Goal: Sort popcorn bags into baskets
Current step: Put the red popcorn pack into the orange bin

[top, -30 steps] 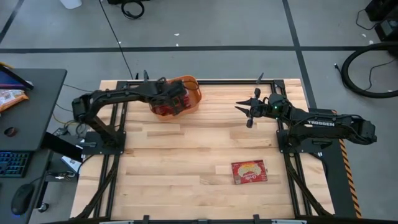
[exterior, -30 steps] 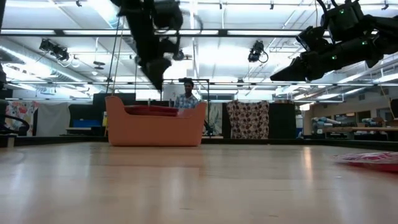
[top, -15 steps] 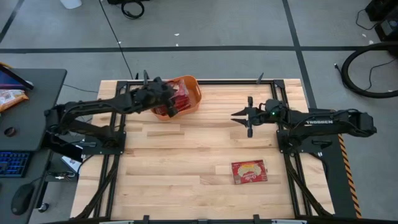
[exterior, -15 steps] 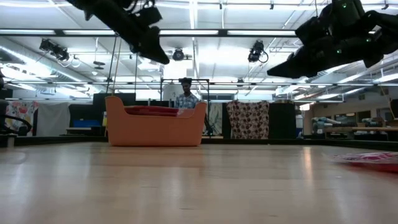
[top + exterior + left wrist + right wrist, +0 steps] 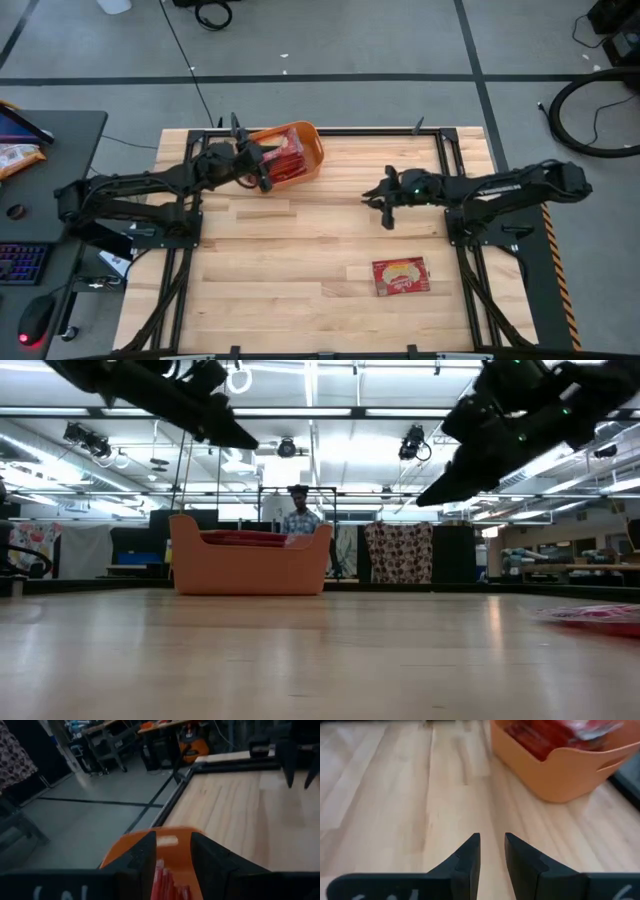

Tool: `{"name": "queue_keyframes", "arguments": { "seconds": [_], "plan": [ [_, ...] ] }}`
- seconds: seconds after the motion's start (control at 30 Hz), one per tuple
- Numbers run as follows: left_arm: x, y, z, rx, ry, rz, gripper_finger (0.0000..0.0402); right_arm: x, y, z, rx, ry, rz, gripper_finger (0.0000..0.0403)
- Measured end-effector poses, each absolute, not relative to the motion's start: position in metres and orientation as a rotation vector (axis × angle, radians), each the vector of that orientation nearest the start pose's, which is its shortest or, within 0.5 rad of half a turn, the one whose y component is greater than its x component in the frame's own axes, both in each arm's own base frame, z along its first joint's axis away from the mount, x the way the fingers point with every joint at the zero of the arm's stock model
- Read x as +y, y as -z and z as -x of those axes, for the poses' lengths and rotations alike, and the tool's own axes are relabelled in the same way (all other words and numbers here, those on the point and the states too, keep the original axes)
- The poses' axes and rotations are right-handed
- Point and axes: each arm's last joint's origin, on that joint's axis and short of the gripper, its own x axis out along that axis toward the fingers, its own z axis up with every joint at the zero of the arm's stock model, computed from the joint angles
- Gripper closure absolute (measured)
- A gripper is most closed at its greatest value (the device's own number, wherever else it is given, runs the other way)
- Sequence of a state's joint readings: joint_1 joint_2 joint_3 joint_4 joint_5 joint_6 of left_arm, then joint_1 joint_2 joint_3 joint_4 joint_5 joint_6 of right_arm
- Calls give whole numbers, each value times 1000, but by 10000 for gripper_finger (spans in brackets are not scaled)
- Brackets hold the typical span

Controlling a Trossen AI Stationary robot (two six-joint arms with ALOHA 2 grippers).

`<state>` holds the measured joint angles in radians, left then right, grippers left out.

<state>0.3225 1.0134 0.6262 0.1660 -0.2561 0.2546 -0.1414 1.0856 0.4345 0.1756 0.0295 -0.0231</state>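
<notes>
The orange basket (image 5: 305,158) stands at the table's far edge, left of centre, with several red popcorn bags (image 5: 288,152) lying inside; it also shows in the low view (image 5: 250,568) and the right wrist view (image 5: 555,770). One more popcorn bag (image 5: 400,275) lies flat on the table's near right part (image 5: 595,615). My left gripper (image 5: 266,170) hovers open at the basket's left near rim (image 5: 174,855). My right gripper (image 5: 378,200) hangs open in the air right of the basket (image 5: 492,845), pointing toward it.
Black frame rails (image 5: 330,130) run along the table's far and side edges. A dark desk (image 5: 60,130) with a keyboard and an orange-and-white packet (image 5: 15,155) stands left of the table. Bare wood (image 5: 290,260) lies between basket and lone bag. A person (image 5: 297,518) stands far behind.
My left gripper has risen at the basket's left rim and has tipped from pointing down to nearly level. My right gripper has moved toward the table's left and slightly toward the near edge, tipping downward. Bags and basket have stayed put.
</notes>
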Motion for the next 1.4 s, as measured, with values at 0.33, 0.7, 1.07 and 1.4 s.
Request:
{"name": "queue_keyframes", "arguments": {
  "seconds": [0.33,0.7,1.07,1.4],
  "plan": [
    [58,-254,-177,173,-475,-211,277,17,-201,-256,859,157,-28,309],
    [39,-236,-144,19,-433,-161,277,80,-185,-267,1305,167,-248,309],
    [26,-232,-120,-114,-381,-135,277,122,-156,-250,1753,418,-652,309],
    [21,-222,-104,-202,-361,-131,277,135,-133,-252,1851,552,-810,309]
  ]
}}
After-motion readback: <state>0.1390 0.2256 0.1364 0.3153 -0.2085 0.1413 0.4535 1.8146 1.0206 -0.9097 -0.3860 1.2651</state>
